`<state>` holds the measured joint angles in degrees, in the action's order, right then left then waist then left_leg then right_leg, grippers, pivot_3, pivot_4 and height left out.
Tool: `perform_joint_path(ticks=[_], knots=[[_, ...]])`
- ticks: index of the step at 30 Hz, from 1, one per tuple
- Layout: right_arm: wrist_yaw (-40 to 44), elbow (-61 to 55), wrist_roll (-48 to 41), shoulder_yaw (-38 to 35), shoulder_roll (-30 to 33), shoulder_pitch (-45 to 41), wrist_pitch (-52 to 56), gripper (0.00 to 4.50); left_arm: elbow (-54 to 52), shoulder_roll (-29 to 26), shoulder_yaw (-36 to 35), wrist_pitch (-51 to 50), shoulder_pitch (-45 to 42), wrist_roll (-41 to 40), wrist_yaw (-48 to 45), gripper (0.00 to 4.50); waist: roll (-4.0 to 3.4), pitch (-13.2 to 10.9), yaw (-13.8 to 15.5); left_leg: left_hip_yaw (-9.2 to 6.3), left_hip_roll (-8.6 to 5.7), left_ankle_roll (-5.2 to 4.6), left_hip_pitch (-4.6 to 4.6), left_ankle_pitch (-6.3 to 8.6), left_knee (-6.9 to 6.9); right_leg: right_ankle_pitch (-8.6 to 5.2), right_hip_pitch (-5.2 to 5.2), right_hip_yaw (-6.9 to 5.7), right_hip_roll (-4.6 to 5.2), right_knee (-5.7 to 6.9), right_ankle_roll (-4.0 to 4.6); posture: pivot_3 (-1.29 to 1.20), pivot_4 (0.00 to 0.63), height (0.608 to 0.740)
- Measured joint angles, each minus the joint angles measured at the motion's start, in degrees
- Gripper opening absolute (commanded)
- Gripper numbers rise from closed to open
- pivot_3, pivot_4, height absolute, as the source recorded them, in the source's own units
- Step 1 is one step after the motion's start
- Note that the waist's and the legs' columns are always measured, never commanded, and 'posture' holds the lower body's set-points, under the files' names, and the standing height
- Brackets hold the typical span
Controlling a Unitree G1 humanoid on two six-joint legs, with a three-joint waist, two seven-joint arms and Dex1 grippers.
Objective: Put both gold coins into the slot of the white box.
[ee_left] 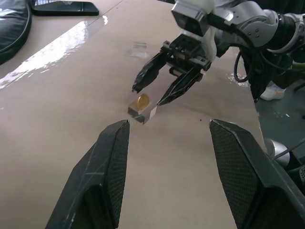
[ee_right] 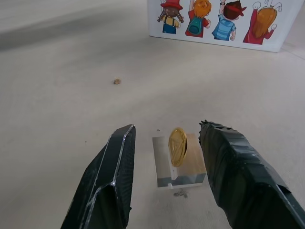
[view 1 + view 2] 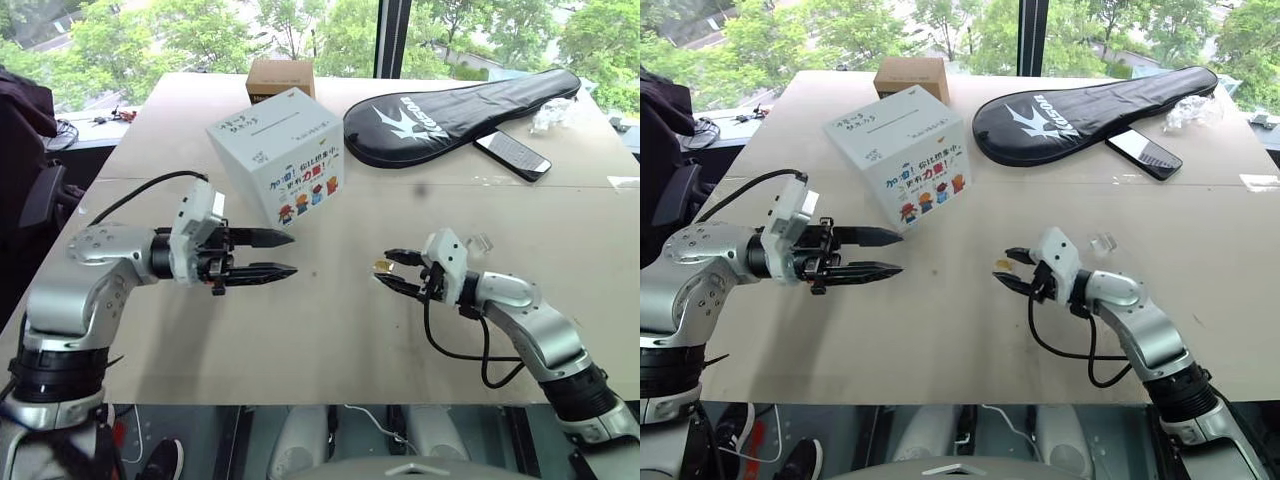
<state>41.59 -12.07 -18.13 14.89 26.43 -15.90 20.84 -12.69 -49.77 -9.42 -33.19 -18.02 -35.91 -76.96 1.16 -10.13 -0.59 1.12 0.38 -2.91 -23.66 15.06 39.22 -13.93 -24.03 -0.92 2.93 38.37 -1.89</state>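
Your left claw [image 3: 282,254] is open and holds nothing. It hangs over the table [image 3: 330,330], with the white box [image 3: 278,155] farther back. The slot [image 3: 272,121] is on top of the box.

Your right claw [image 2: 164,157] is open too, with one finger on each side of a gold coin [image 2: 177,146]. The coin stands on its edge in a little clear block [image 2: 183,168]. It is not held yet. Close slowly on the flat faces, so you do not knock the coin over, then lift straight up.
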Motion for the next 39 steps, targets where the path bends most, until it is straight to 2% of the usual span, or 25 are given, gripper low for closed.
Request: perform_joint_path(ticks=[3, 5, 9, 18, 23, 28, 33, 39], knots=[[-0.1, 1.6, 1.1, 0.0, -0.3, -0.2, 0.1, 2.29, 0.0, -0.9, 1.1, 1.4, 0.7, 1.6, 0.0, 2.68, 0.0, 0.0, 0.0, 0.01, -0.01, 0.0, 0.01, 0.0, 0.0, 0.0, 0.0, 0.0, -0.14, 0.02, 0.0, 0.0, 0.15, 0.74], [-0.3, 2.2, 1.7, 0.0, -0.6, -0.2, 0.3, 1.79, 0.1, -1.1, 1.2, 2.0, 0.7, 2.2, 0.0, 2.78, 0.0, 0.0, 0.0, 0.02, -0.01, 0.0, 0.0, 0.0, 0.0, 0.0, 0.0, 0.01, -0.14, 0.02, 0.0, 0.0, 0.15, 0.74], [-0.4, 2.2, 2.4, 0.0, -1.3, -0.7, 0.5, 0.04, 0.7, -1.4, 1.4, 2.7, 0.2, 2.8, 0.0, 2.78, 0.0, 0.0, 0.0, 0.02, -0.01, 0.0, 0.0, 0.0, 0.0, 0.0, 0.0, 0.01, -0.14, 0.02, 0.0, 0.0, 0.15, 0.74], [0.4, 1.6, -0.8, -2.6, -4.1, -0.8, 2.2, 0.04, 1.3, -0.3, 2.8, 2.4, -2.5, 2.2, 1.7, 2.78, 0.0, 0.0, 0.0, 0.02, -0.01, 0.0, 0.0, 0.0, 0.0, 0.0, 0.0, 0.02, -0.13, 0.02, 0.0, 0.0, 0.15, 0.74], [-1.8, -2.2, -11.6, -8.5, -9.9, -1.7, 9.0, 0.04, 1.3, 7.2, 0.1, -5.1, -4.1, -7.1, 8.3, 2.78, 0.0, 0.0, 0.0, -0.01, -0.01, 0.0, 0.0, 0.0, 0.04, 0.01, -0.01, 0.01, -0.07, 0.13, -0.01, 0.0, 0.15, 0.74], [-8.1, -9.4, -28.6, -14.9, -16.4, -7.0, 18.0, 0.04, 0.9, 18.7, -4.6, -14.4, -6.8, -24.1, 21.9, 2.78, 0.01, 0.0, -0.1, -0.08, -0.05, 0.01, 0.07, 0.0, 0.08, 0.01, -0.01, -0.01, 0.16, 0.32, -0.01, 0.0, 0.15, 0.74], [-12.2, -10.7, -35.9, -16.5, -18.5, -8.0, 21.6, 0.04, 0.4, 26.2, -6.5, -14.8, -7.9, -31.3, 30.1, 2.78, 0.01, 0.0, 0.0, -0.06, -0.09, 0.01, 0.07, -0.01, 0.11, 0.01, -0.01, 0.01, 0.19, 0.37, 0.0, 0.0, 0.15, 0.74], [-13.8, -11.9, -38.7, -16.6, -17.9, -8.4, 22.8, 0.0, -0.4, 26.1, -4.9, -15.4, -7.7, -32.8, 31.6, 0.07, 0.01, 0.0, -0.2, 0.0, -0.11, 0.01, 0.14, 0.0, 0.08, 0.01, -0.01, 0.06, -0.07, 0.41, 0.0, 0.0, 0.15, 0.74]])
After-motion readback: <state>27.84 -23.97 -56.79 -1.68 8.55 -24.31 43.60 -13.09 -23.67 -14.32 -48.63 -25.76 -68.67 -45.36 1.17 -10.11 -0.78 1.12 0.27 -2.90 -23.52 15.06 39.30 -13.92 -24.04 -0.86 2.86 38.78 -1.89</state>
